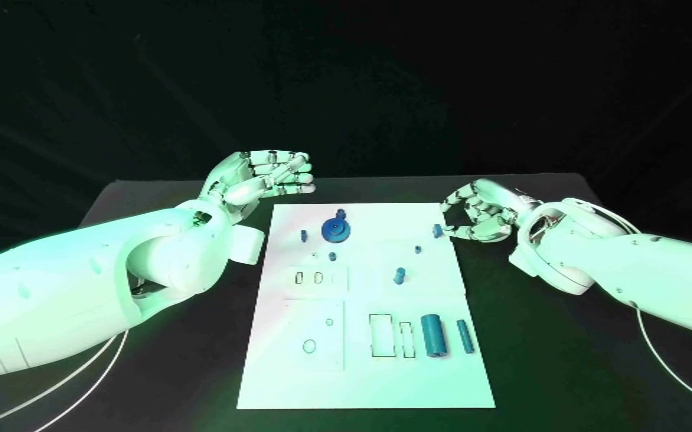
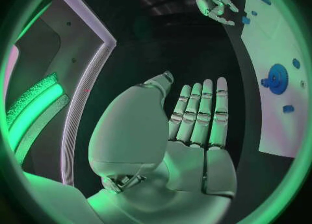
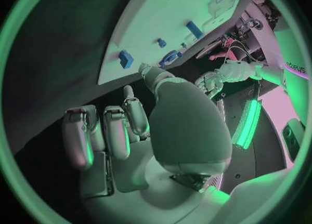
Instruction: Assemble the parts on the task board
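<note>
The white task board (image 1: 372, 392) lies in the middle of the table. A blue gear (image 1: 338, 228) stands near its far left corner, with small blue pegs (image 1: 400, 275) around it. Near the board's right side lie a thick blue cylinder (image 1: 433, 335) and a thin blue rod (image 1: 466, 336). My left hand (image 1: 267, 177) hovers off the far left corner of the board, fingers stretched out and holding nothing (image 2: 198, 120). My right hand (image 1: 476, 212) hangs at the far right corner, fingers loosely bent and apart, nothing in them (image 3: 124, 130).
Rectangular slots (image 1: 381, 335) and a small ring outline (image 1: 310, 345) mark the near half of the board. Black table (image 1: 577, 372) runs on both sides of the board. The left forearm (image 1: 130, 272) reaches in from the left, clear of the board's left edge.
</note>
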